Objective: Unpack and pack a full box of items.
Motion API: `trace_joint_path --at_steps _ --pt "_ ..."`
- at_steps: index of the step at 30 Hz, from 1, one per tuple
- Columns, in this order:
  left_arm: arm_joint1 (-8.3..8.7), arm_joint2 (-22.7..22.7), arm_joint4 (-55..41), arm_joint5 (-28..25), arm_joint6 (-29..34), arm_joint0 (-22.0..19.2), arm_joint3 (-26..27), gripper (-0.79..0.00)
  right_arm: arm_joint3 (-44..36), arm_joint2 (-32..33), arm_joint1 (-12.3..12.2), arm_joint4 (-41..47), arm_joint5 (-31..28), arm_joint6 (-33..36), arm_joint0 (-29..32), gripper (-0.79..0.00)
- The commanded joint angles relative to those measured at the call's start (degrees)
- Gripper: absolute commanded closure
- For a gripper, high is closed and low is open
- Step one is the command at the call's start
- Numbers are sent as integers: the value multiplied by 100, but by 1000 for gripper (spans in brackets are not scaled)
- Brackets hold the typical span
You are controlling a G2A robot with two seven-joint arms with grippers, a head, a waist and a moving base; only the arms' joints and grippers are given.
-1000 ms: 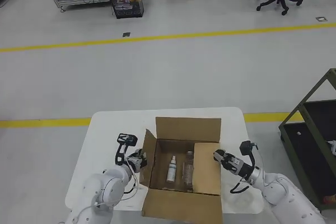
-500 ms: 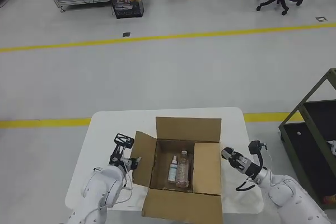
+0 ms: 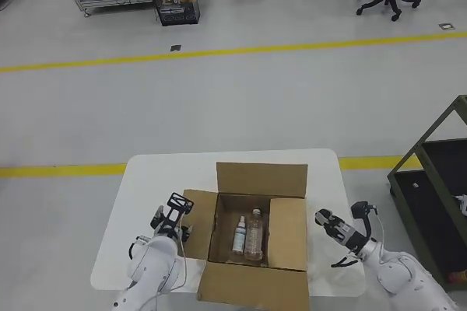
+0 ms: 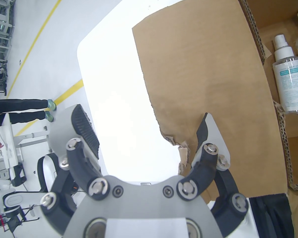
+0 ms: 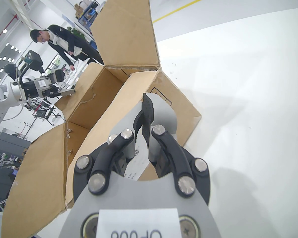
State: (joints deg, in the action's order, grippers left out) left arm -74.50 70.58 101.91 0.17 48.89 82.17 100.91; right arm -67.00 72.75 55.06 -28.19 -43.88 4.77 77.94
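An open cardboard box (image 3: 253, 289) stands mid-table. Its left flap (image 4: 201, 70) is folded outward, almost flat, while the right flap (image 3: 288, 233) still lies over part of the opening. Inside lie a white spray bottle (image 4: 289, 75) and a clear bottle (image 3: 254, 233), side by side. My left gripper (image 4: 140, 112) is open at the left flap's torn outer edge, one finger above the cardboard and the other above the table. My right gripper (image 5: 145, 99) is shut on nothing and hangs just off the box's right side (image 5: 168, 95), apart from it.
The back flap (image 3: 262, 179) stands upright. The white table (image 3: 140, 194) has bare room left and right of the box. A green metal cart (image 3: 436, 167) stands on the floor beyond the table's right edge.
The left flap has swung from nearly upright to folded outward, with my left gripper moving out with it. My right gripper has drawn back to the right, away from the right flap.
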Motion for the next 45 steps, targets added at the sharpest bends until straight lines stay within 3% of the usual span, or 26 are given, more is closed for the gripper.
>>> trace_joint_path --at_steps 1,13,16,25,30,34,45 --pt "-2 4 36 10 -32 20 -61 -785 51 -39 18 -45 73 4 -30 0" --pt "-38 -7 6 22 -119 83 -220 -785 325 -557 228 -168 268 65 -403 0" --pt "-60 104 -368 219 -249 138 34 -785 380 -692 284 -212 237 75 -521 0" --pt "-52 342 -836 67 -270 428 836 -785 512 -1046 445 -325 210 178 -911 0" --pt "-35 279 -530 -120 -203 514 1211 -785 581 -1237 539 -408 214 218 -1141 0" --pt "-61 180 -895 -177 -155 529 1490 -785 603 -1375 602 -471 185 210 -1190 0" --pt "-140 -204 -1809 -368 -33 219 1436 -785 681 -1464 646 -601 -12 218 -979 0"
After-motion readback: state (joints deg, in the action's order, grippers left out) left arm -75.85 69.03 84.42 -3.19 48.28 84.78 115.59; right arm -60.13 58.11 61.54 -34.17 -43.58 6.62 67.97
